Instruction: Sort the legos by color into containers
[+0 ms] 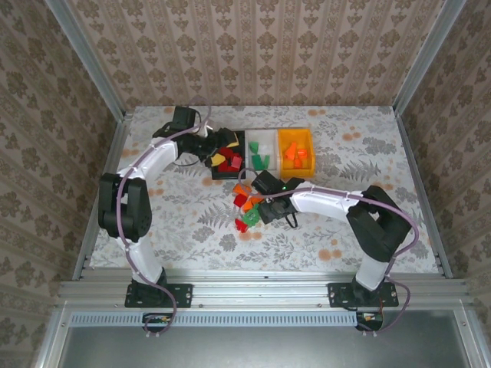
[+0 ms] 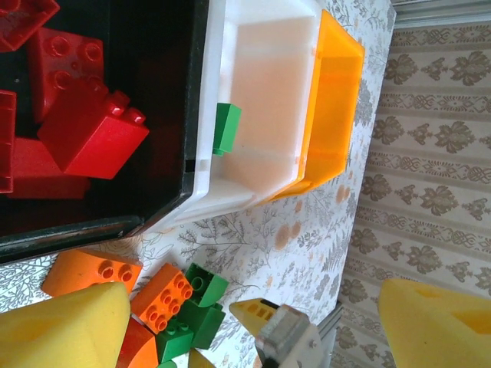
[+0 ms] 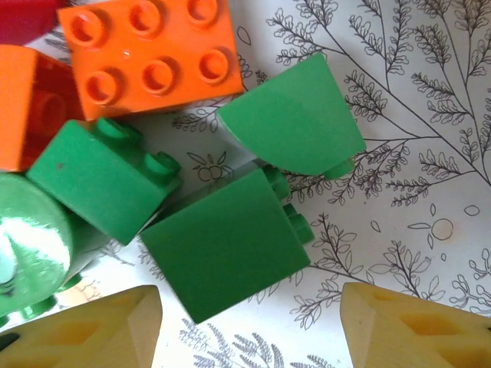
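Together, black bin (image 1: 228,175), white bin (image 1: 261,139) and orange bin (image 1: 294,137) make three.

Red bricks (image 2: 92,134) lie in the black bin (image 2: 77,234); the white bin (image 2: 268,84) beside it holds several green bricks (image 2: 226,126) – the orange bin (image 2: 337,100) touches it. Loose orange and green bricks (image 2: 165,295) cluster by one of two wide-apart yellow foam fingertips (image 2: 65,330)

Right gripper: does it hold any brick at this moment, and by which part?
Nothing is held. The right gripper is open over a green brick, and its fingers are not closed on it.
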Available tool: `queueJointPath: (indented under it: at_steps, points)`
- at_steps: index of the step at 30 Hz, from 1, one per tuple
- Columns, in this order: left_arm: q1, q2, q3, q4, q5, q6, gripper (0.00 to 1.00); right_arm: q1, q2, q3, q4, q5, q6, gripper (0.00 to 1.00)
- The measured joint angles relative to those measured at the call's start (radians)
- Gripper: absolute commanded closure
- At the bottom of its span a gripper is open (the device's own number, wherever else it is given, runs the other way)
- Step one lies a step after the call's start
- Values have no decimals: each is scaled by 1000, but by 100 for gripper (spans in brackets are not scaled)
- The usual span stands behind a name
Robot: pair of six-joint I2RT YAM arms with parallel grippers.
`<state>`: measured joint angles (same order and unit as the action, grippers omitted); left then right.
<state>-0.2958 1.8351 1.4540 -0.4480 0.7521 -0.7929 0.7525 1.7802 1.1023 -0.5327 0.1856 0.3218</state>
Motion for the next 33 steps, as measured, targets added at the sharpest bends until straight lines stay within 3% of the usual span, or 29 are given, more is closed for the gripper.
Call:
queueJointPath:
  at_steps: [8, 25, 33]
  points:
    - [3, 0, 6, -20, -4, 7, 14, -26, 44, 7, 21, -7, -32, 44]
    - [22, -17, 9, -39, -19, 26, 14, -61, 73, 35, 80, -14, -88, 64]
    - [51, -38, 10, -37, -19, 26, 14, -34, -53, 17, 45, 31, -57, 64]
